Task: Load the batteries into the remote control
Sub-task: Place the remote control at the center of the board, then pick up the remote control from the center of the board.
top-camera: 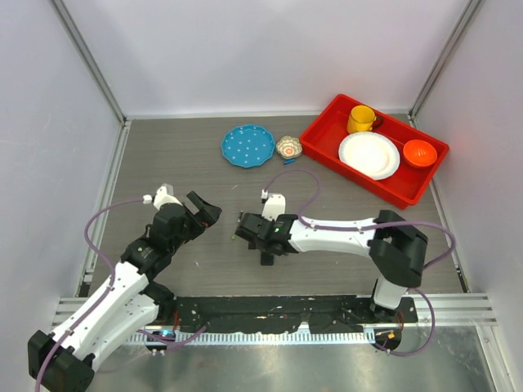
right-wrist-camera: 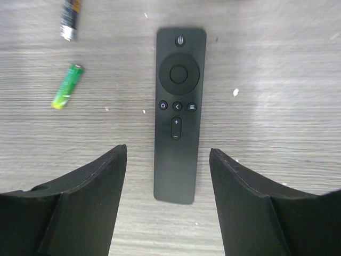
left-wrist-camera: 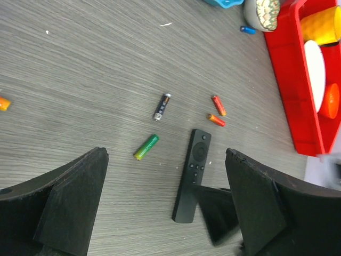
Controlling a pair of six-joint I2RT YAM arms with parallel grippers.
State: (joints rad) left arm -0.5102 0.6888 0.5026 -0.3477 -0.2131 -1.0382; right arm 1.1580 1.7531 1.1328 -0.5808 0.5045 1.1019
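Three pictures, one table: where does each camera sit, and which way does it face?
Top external: fixed above and behind, looking down at the table, the left arm, the right arm and the red tray.
Left wrist: on the left arm, looking down past the left fingers at the remote control and batteries.
Right wrist: on the right arm, straight above the remote control, framed by the right fingers.
Shared: both wrist views show the remote control and the green and black batteries.
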